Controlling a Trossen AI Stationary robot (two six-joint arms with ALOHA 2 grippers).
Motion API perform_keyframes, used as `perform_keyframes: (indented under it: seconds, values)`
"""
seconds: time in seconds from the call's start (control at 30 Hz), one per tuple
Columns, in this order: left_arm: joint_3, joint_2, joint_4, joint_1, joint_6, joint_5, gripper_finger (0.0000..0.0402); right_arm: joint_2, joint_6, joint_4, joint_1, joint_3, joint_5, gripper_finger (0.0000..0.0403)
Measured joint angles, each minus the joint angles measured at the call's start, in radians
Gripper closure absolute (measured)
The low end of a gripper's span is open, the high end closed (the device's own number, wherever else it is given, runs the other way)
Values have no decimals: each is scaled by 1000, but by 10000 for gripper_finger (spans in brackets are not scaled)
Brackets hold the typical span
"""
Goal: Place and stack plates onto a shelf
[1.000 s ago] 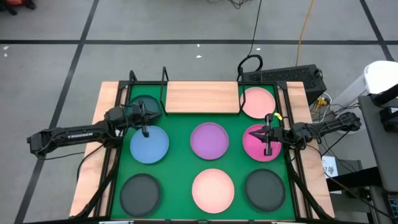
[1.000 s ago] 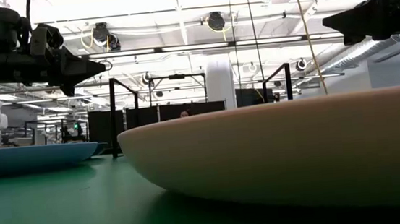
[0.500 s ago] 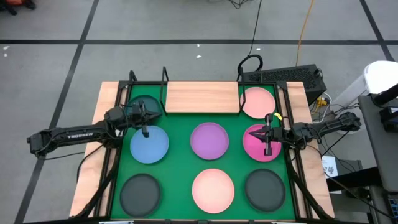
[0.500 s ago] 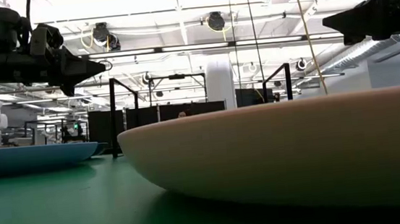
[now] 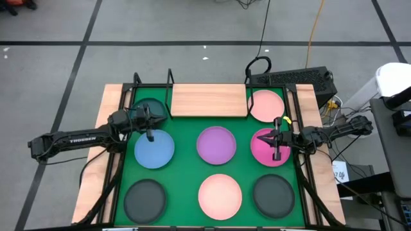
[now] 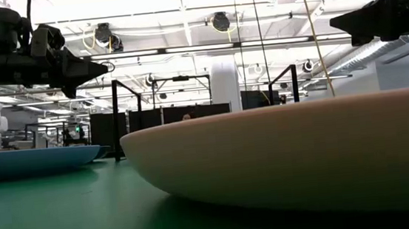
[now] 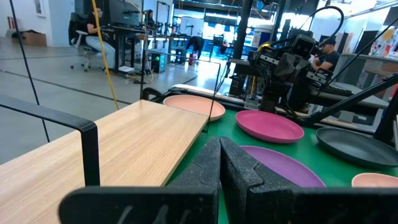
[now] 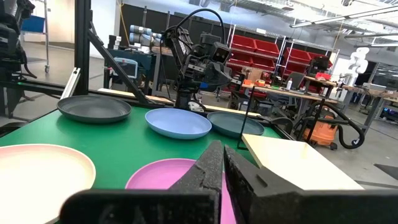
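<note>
Eight plates lie flat on the green mat point(image 5: 183, 173): dark teal point(image 5: 146, 106), light pink point(image 5: 266, 106), blue point(image 5: 154, 149), purple point(image 5: 216, 145), magenta point(image 5: 264, 149), dark grey point(image 5: 145, 197), light pink point(image 5: 219, 194) and dark grey point(image 5: 273, 194). The wooden shelf point(image 5: 209, 101) stands bare at the far edge, between the teal and pink plates. My left gripper point(image 5: 153, 120) hovers shut between the teal and blue plates, pointing right point(image 7: 219, 146). My right gripper point(image 5: 268, 138) hovers shut above the magenta plate, pointing left point(image 8: 222, 149). In the low view both hang well above the mat point(image 6: 100, 66) point(image 6: 337, 21).
Black rod posts point(image 5: 170, 80) rise at the shelf's left end and a looped black rod point(image 5: 257, 64) at its right. Wooden rails point(image 5: 109, 102) frame the mat. A keyboard point(image 5: 292, 78) and cables lie off the far right corner. People sit at desks in the room beyond.
</note>
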Motion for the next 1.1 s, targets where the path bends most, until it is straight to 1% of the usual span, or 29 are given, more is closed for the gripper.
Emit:
perform_keyframes:
  seconds: [0.23,0.37,0.63,0.7,0.77,0.83,0.97,1.1]
  values:
    - [0,0,0,0,0,0,398,0,3,8,0,0,0,403]
    - [0,0,0,0,1,0,398,0,35,16,0,0,0,403]
    - [0,0,0,0,1,0,398,0,110,133,0,0,0,403]
    - [0,0,0,0,0,0,398,0,100,177,0,6,-1,403]
    - [0,0,0,0,0,0,398,2,94,171,0,29,-4,403]
    - [0,0,0,0,0,0,398,21,82,133,0,51,-28,403]
    - [0,0,0,0,0,0,398,100,66,107,0,131,-51,403]
    - [0,0,0,0,0,0,398,238,60,19,0,197,-50,403]
